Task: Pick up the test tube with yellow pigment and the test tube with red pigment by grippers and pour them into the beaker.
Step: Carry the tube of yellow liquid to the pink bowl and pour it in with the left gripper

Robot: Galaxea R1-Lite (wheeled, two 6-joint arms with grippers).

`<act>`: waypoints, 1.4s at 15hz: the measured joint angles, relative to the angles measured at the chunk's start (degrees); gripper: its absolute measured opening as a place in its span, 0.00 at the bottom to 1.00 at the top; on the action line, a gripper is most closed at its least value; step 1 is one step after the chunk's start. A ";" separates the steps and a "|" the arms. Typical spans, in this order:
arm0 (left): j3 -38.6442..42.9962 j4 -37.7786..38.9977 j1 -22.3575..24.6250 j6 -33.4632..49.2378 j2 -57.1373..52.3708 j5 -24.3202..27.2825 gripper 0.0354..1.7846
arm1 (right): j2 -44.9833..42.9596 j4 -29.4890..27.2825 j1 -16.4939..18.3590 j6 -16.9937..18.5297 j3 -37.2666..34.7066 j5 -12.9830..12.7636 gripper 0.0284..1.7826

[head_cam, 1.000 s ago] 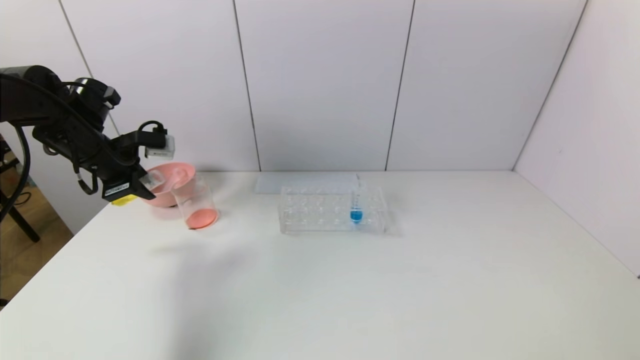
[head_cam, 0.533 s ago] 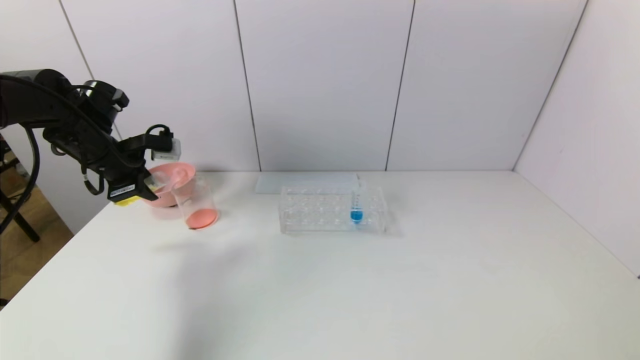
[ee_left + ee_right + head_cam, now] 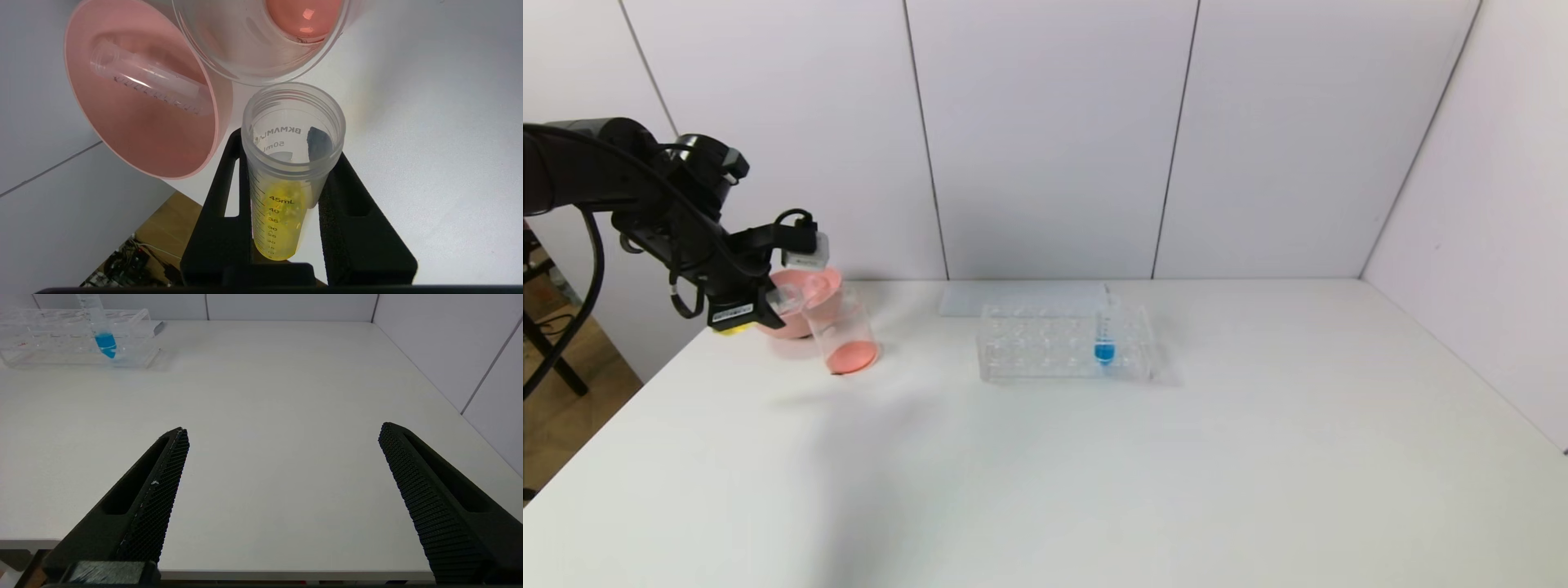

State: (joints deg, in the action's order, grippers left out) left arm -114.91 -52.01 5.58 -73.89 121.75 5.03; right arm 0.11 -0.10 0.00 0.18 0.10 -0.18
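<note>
My left gripper (image 3: 761, 308) is shut on the test tube with yellow pigment (image 3: 280, 216). It holds the tube tilted, with the open mouth close to the rim of the beaker (image 3: 841, 331) and the yellow liquid still in the tip. The beaker (image 3: 261, 45) stands on the table with red-orange liquid at its bottom. A clear empty tube (image 3: 151, 79) lies in the pink bowl (image 3: 135, 134); no tube holding red liquid shows. My right gripper (image 3: 284, 428) is open and empty, well above the table's front edge.
The pink bowl (image 3: 796, 314) stands just behind the beaker at the table's far left. A clear tube rack (image 3: 1066, 343) with a blue-tipped tube (image 3: 1104, 336) stands mid-table at the back. The table's left edge lies under my left arm.
My left gripper has moved only a little, with the yellow tube in it. The beaker, bowl and rack have not moved.
</note>
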 joint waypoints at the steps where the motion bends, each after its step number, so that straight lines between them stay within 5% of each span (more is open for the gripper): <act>1: 0.00 0.02 -0.10 0.02 0.00 -0.57 0.25 | 0.00 0.00 0.00 0.00 0.00 0.00 0.95; 21: -0.02 1.02 -2.47 0.21 -0.41 -5.08 0.25 | 0.00 0.00 0.00 -0.02 0.00 0.00 0.95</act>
State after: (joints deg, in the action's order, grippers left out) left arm -114.93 -50.98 3.11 -73.68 121.33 -0.05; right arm 0.11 -0.10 0.00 0.16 0.10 -0.18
